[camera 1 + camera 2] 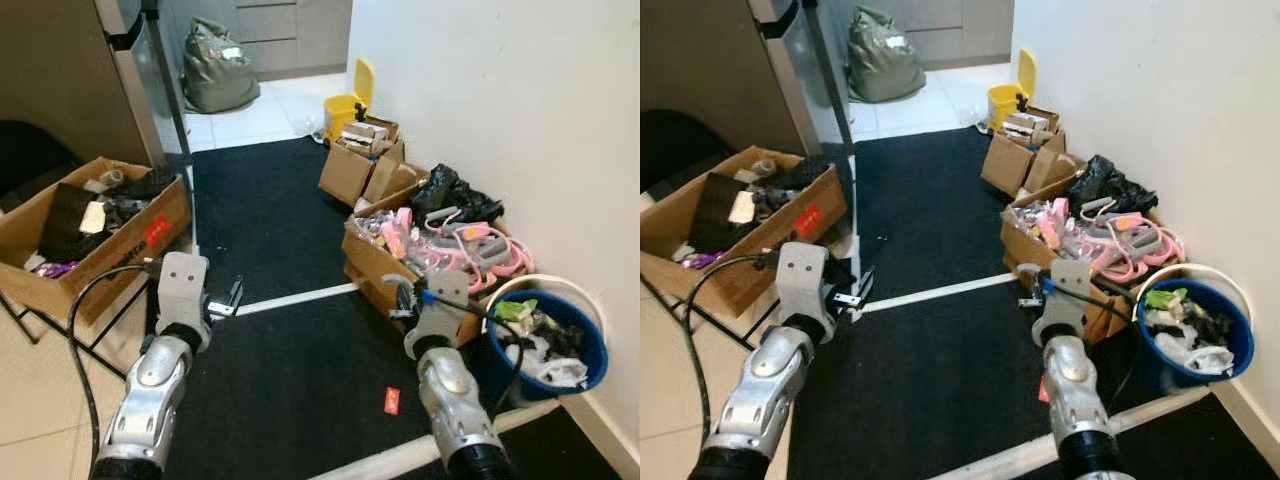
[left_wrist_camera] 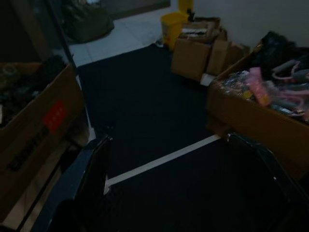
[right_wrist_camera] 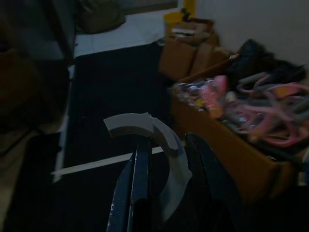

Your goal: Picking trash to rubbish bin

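Left end effector (image 2: 166, 181) open above black mat (image 2: 145, 111).

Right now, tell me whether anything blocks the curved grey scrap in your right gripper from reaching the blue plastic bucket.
Nothing visible does. The right gripper holds the curved grey scrap just left of the blue plastic bucket. The brown cardboard box of pink hangers sits behind that path, not across it.

The two head views were bright and sharp, with soft, even light on the white wall (image 1: 500, 90). The black mat (image 1: 290, 390) stayed very dark. Both wrist views were dim and a bit blurry, brightest toward twelve o'clock, with fuzzy black fingers (image 2: 91, 169) up close.
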You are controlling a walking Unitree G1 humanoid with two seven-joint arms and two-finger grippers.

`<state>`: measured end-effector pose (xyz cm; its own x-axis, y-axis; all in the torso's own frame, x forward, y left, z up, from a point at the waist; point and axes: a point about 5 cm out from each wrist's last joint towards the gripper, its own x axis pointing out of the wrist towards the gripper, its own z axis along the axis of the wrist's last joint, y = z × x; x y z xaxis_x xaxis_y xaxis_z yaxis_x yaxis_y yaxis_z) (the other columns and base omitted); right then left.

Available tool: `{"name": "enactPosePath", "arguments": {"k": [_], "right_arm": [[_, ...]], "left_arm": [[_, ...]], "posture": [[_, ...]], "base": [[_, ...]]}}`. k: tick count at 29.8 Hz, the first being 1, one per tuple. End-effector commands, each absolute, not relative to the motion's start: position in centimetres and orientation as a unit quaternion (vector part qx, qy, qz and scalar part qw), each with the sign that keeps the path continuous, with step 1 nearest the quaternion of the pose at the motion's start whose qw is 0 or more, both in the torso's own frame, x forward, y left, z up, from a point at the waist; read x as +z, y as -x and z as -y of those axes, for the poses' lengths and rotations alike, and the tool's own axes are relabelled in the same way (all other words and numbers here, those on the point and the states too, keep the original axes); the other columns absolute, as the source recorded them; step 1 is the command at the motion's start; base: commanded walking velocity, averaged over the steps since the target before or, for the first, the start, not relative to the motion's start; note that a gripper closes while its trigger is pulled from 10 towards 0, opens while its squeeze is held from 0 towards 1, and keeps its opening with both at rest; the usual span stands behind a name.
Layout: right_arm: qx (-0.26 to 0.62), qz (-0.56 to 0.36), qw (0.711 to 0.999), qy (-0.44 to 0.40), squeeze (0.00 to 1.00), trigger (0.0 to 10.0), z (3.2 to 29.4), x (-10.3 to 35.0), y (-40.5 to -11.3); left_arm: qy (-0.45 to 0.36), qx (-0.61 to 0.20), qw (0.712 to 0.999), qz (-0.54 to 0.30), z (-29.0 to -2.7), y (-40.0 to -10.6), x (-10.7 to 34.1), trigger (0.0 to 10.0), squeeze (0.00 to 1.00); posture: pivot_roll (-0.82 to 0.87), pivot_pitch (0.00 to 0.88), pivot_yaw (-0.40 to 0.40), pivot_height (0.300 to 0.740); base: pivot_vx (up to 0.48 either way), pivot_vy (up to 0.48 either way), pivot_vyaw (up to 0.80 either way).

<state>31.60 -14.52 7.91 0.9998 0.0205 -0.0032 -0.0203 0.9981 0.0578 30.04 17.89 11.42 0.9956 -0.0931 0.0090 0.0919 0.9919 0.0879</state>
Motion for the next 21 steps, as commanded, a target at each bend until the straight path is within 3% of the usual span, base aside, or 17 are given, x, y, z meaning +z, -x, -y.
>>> {"name": "enactPosePath", "arguments": {"k": [1, 21], "right_arm": [[0.005, -0.013, 1.0, -0.021, 0.0, 10.0, 14.98, 7.41, -31.48], [0.014, -0.01, 1.0, -0.006, 0.0, 10.0, 14.9, 7.47, -31.46]], "left_arm": [[-0.046, -0.045, 0.998, 0.0, -17.98, -29.81, 11.05, 10.0, 0.0], [-0.048, -0.034, 0.998, -0.002, -18.41, -29.66, 10.98, 10.0, 0.0]], "posture": [[-0.01, 0.067, 0.032, 0.74], [0.0, 0.084, 0.023, 0.74]], "base": [[0.304, 0.0, 0.0], [0.306, 0.0, 0.0]]}}
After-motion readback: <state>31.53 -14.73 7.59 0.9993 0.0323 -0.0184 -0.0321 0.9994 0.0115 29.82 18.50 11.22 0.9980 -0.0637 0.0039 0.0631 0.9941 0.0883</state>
